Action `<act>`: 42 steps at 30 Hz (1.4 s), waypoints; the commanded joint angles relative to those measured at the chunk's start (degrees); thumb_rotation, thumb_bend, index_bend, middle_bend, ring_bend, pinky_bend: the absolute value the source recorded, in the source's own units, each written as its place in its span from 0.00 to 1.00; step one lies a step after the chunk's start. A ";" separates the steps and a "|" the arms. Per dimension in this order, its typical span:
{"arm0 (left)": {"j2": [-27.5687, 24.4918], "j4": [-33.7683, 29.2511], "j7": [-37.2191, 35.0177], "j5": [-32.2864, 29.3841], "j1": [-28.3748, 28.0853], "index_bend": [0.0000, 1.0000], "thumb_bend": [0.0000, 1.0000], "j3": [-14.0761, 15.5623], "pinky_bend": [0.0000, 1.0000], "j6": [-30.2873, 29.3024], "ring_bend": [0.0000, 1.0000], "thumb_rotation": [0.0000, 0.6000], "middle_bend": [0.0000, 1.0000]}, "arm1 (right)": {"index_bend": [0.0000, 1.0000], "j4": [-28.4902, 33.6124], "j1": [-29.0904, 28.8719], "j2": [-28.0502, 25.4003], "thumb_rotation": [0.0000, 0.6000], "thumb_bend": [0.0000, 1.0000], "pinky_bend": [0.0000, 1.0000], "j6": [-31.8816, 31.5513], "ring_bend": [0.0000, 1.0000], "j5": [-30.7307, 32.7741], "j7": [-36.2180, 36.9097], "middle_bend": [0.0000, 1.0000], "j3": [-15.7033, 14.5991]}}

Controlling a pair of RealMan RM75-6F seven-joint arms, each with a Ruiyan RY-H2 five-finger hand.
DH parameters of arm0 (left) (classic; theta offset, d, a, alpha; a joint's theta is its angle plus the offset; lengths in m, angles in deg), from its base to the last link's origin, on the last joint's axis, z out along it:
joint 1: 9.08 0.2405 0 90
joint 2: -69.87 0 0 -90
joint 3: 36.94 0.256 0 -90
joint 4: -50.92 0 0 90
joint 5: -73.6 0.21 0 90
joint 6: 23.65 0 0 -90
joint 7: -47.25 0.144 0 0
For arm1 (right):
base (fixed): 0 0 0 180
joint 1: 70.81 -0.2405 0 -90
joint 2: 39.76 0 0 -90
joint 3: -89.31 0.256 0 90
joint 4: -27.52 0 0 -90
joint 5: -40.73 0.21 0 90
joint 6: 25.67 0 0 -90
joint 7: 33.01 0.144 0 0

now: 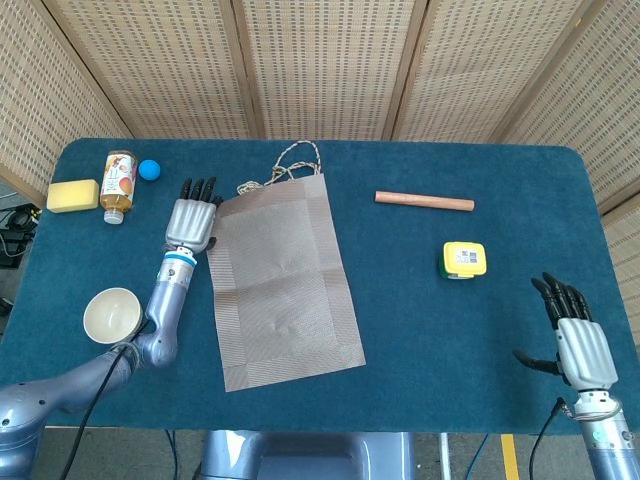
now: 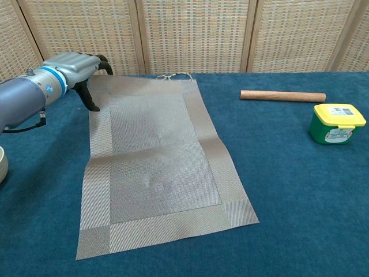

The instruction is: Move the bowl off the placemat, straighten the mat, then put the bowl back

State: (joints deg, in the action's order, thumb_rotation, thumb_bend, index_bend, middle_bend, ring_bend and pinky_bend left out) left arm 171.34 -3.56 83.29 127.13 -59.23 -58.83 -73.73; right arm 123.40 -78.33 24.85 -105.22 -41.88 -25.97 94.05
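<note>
The grey-brown woven placemat (image 1: 283, 288) (image 2: 155, 167) lies unfolded and flat on the blue table, slightly askew, with a crease across its middle. My left hand (image 1: 192, 222) (image 2: 78, 69) is at the mat's far left corner; in the chest view its thumb sits on the corner and its fingers curl behind it, but the hand is open and no longer holds the mat. The cream bowl (image 1: 112, 315) (image 2: 2, 164) stands on the table left of the mat, near the left edge and beside my left forearm. My right hand (image 1: 578, 345) hovers at the front right with fingers spread, holding nothing.
A coil of rope (image 1: 292, 162) (image 2: 173, 75) pokes out from under the mat's far edge. A wooden stick (image 1: 424, 201) (image 2: 282, 96) and a yellow-lidded tub (image 1: 464, 259) (image 2: 337, 123) lie to the right. At the far left sit a sponge (image 1: 73, 195), a bottle (image 1: 119, 185) and a blue ball (image 1: 149, 169).
</note>
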 commanded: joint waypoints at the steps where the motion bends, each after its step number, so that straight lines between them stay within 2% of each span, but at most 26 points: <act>1: -1.80 -3.15 -1.92 0.23 1.13 0.05 0.05 0.23 0.00 -1.67 0.00 1.00 0.00 | 0.00 0.09 0.08 -0.01 1.00 0.15 0.00 -0.19 0.00 -0.32 -0.02 0.00 -0.13; 4: -3.59 -6.48 -4.09 0.76 2.59 0.04 0.05 0.29 0.00 -3.34 0.00 1.00 0.00 | 0.00 0.24 0.21 -0.07 1.00 0.15 0.00 -0.59 0.00 -0.84 0.05 0.00 -0.26; 9: -8.87 -15.44 -8.56 5.43 7.38 0.04 0.05 3.02 0.00 -9.10 0.00 1.00 0.00 | 0.00 0.32 0.28 -0.04 1.00 0.15 0.00 -0.86 0.00 -1.51 0.12 0.00 -0.50; 14: -14.61 -25.78 -12.45 11.26 14.19 0.04 0.04 7.52 0.00 -16.94 0.00 1.00 0.00 | 0.00 0.28 0.15 0.11 1.00 0.15 0.00 -0.51 0.00 -1.97 0.04 0.00 -0.86; 21: -23.04 -39.37 -13.63 14.84 24.76 0.03 0.00 14.77 0.00 -26.61 0.00 1.00 0.00 | 0.00 -0.01 -0.24 0.57 1.00 0.14 0.00 0.39 0.00 -3.32 -0.33 0.00 -1.84; 25: -24.99 -42.25 -12.62 17.99 29.02 0.02 0.00 17.84 0.00 -32.10 0.00 1.00 0.00 | 0.00 -0.40 -0.47 1.04 1.00 0.12 0.00 0.69 0.00 -4.07 -0.42 0.00 -2.27; 28: -25.82 -43.99 -10.73 21.21 33.03 0.00 0.00 21.28 0.00 -36.98 0.00 1.00 0.00 | 0.00 -0.90 -0.76 1.63 1.00 0.11 0.00 1.12 0.00 -4.76 -0.80 0.00 -2.71; 31: -26.49 -44.44 -11.68 23.79 35.47 0.00 0.00 23.14 0.00 -39.30 0.00 1.00 0.00 | 0.00 -1.25 -0.82 2.24 1.00 0.09 0.00 0.80 0.00 -5.81 -1.25 0.00 -3.11; 36: -28.29 -44.58 -14.16 25.80 37.26 0.00 0.00 24.07 0.00 -40.42 0.00 1.00 0.00 | 0.00 -1.87 -0.88 3.78 1.00 0.06 0.00 0.07 0.00 -7.53 -1.99 0.00 -3.64; 42: -30.13 -44.95 -16.84 26.58 38.80 0.00 0.00 23.70 0.00 -40.65 0.00 1.00 0.00 | 0.00 -1.63 -2.15 9.31 1.00 0.04 0.00 0.79 0.00 -9.88 -4.48 0.00 -4.16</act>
State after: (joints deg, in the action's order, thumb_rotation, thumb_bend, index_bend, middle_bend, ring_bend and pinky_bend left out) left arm 141.51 -48.39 66.81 153.51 -20.66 -35.03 -114.47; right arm 121.47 -79.77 32.25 -104.97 -50.95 -29.28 90.03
